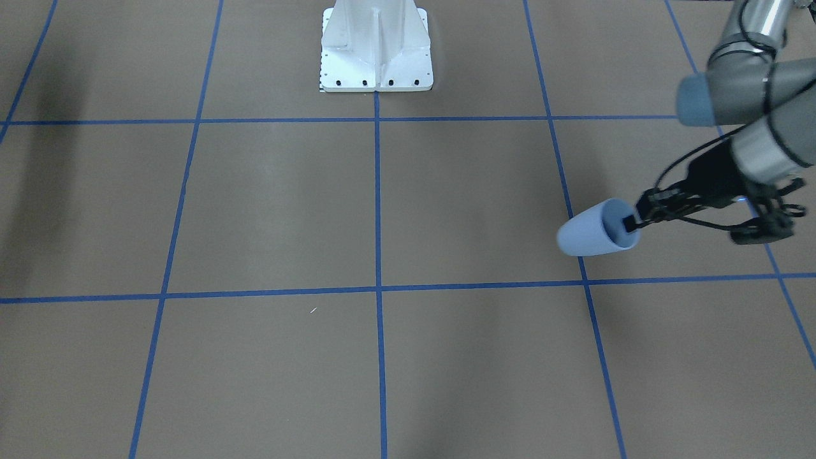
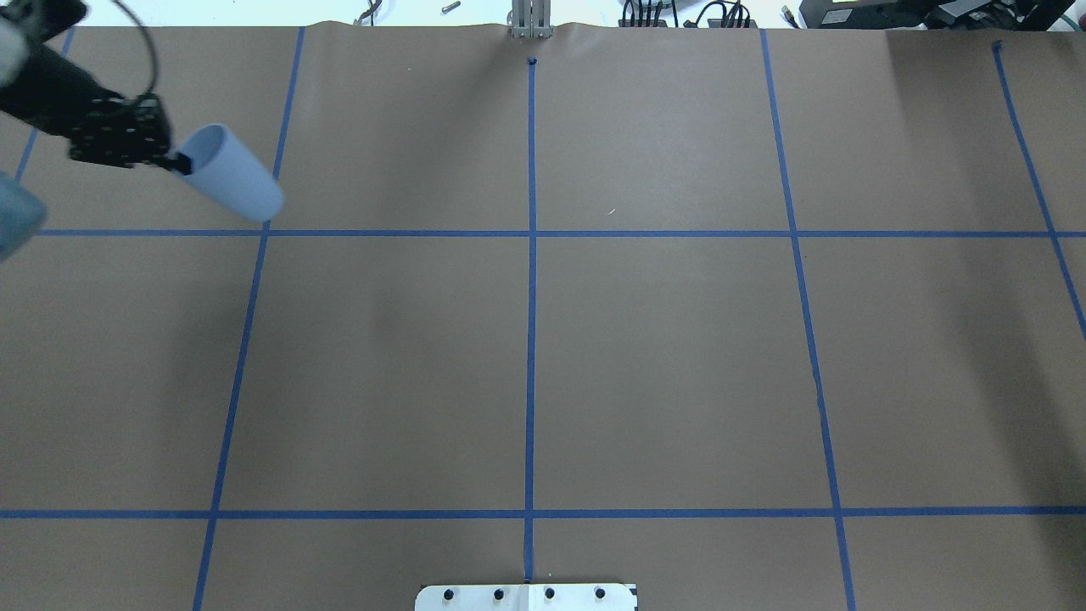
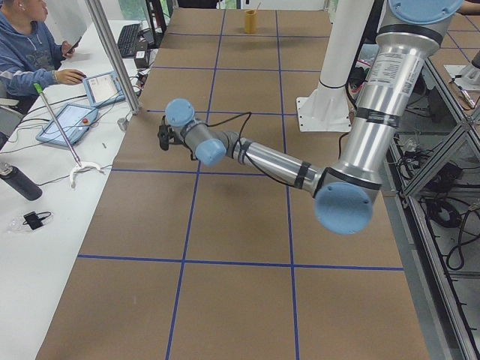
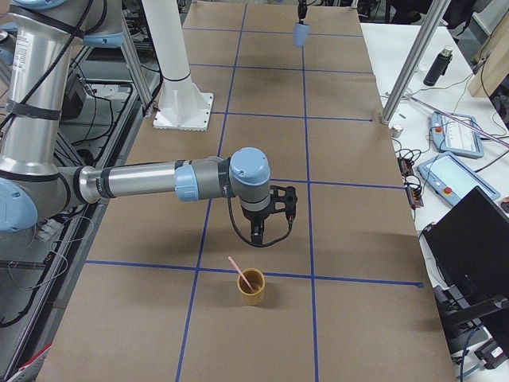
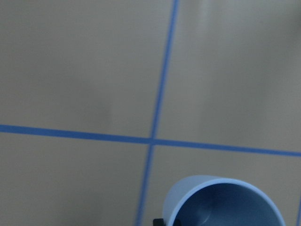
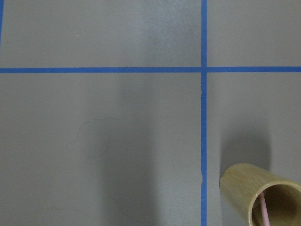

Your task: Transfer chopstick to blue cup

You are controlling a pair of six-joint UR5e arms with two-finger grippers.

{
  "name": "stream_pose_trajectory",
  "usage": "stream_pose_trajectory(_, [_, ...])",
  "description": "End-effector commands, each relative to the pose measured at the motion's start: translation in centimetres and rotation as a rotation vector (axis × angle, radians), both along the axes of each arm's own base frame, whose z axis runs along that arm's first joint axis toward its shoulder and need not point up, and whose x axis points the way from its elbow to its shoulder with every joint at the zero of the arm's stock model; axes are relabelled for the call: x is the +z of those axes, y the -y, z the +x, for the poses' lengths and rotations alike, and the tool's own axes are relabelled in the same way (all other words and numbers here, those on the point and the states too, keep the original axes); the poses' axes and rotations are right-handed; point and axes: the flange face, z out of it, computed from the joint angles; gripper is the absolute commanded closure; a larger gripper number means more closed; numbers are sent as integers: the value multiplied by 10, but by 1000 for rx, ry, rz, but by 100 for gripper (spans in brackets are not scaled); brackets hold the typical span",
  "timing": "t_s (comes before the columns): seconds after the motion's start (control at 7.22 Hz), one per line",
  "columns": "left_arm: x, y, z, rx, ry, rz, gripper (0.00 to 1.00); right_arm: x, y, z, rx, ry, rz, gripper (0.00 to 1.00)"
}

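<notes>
The left fingers (image 1: 631, 223) are clamping on the rim of the blue cup (image 1: 590, 234), with one black fingertip showing inside its mouth. The cup is hanging off those fingertips at a tilt, its open end turning back toward the wrist and its base pointing away from the fingers. In the overhead view the same fingers (image 2: 181, 163) are gripping the near edge of the cup (image 2: 231, 178), which is stretching out past them. The base is not touching the surface (image 1: 287, 210). From the left wrist camera, the cup's darker inside (image 5: 225, 207) is sitting right at the fingers, and beyond it two blue tape lines (image 5: 162, 89) are crossing on the brown covering.

The right fingers (image 4: 256, 235) are pointing down at the surface. They are showing only in the side view, so I cannot tell whether they are apart or together. Just beyond their tips a tan cup (image 4: 253, 291) is standing upright, clear of them. The chopstick (image 4: 239, 271) is leaning inside that tan cup, with its upper end sticking out over the rim on the fingers' side. The right wrist camera is catching the tan cup (image 6: 242, 188) low in its corner, with the pink chopstick (image 6: 264, 212) resting against the inner wall.

The chopstick is well apart from the left fingers and the blue cup, toward the opposite end of the surface.
</notes>
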Motion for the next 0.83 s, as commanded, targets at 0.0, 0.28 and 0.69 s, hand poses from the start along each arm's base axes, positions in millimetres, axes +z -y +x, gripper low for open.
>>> stream_pose_trajectory(0.0, [-134,-24,145,-68,96,-22,100,-2,2,-2,-2,0,1,0])
stream_pose_trajectory(0.28, [-181,-25,228,-118,193,35,100,-4,1,-5,-11,30,0,0])
stream_pose_trajectory(0.69, [-185,-37,269,-122,259,120,100,-5,1,-5,-11,33,4,0])
